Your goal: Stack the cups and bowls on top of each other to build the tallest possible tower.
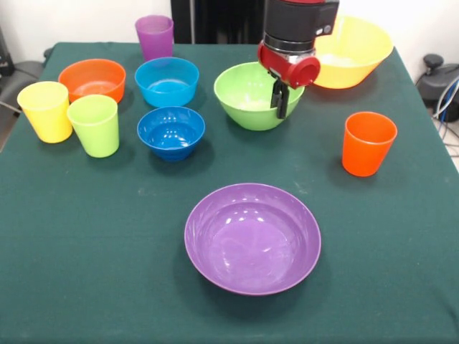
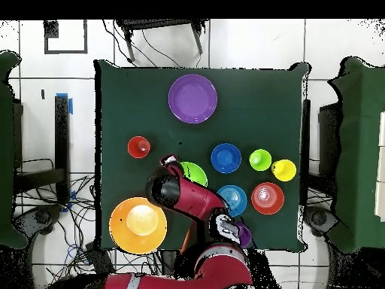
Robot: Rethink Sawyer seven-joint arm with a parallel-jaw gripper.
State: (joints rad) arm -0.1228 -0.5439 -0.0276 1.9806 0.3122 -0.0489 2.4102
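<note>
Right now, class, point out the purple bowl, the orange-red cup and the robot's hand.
purple bowl (image 1: 252, 236): front view, inner bottom.
orange-red cup (image 1: 367, 147): front view, outer wall.
hand (image 1: 280, 100): front view, between its fingertips.

The tablecloth (image 1: 86, 236) is plain dark green. Bowls: purple (image 1: 252, 236), dark blue (image 1: 171, 132), light blue (image 1: 166, 81), orange (image 1: 92, 79), lime green (image 1: 247, 97), yellow-orange (image 1: 355, 50). Cups: orange-red (image 1: 368, 143), purple (image 1: 155, 36), yellow (image 1: 45, 111), lime green (image 1: 95, 125). The wrist (image 1: 297, 25) is black with a red collar; its gripper (image 1: 280, 99) is black.
</note>
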